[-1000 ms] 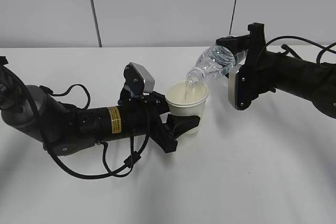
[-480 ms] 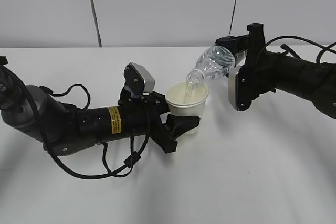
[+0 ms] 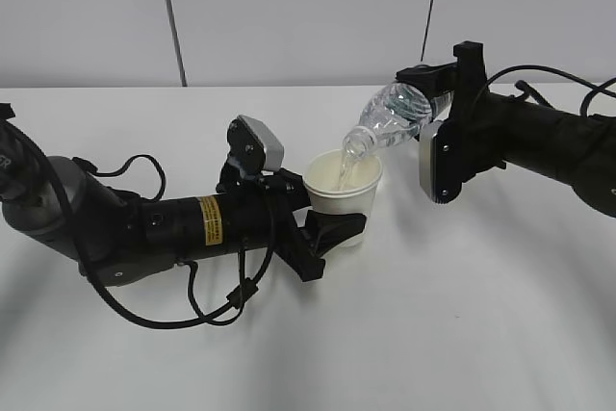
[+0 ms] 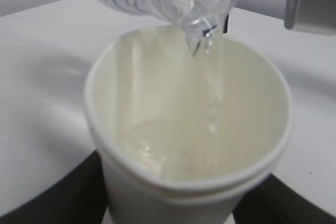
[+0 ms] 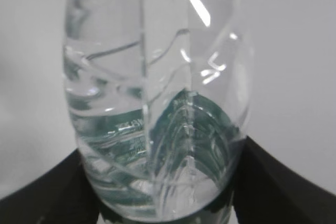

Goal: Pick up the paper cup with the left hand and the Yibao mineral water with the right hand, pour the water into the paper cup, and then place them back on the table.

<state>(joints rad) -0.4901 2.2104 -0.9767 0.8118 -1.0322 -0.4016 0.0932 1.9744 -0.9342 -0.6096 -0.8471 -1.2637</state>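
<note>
Black arms meet mid-worktop, bottle tipped over cup.

On the left, the left hand (image 3: 332,233) has its jaws pressed against the sides of the paper cup (image 3: 344,195), holding it upright near the white worktop (image 3: 462,315); whether the cup's base touches the surface cannot be told. Pale liquid sits inside the cup. To the right, the right hand (image 3: 433,108) pinches the Yibao mineral water (image 3: 385,117), tilted with its open mouth just above the cup's rim, a thin stream falling in.
</note>
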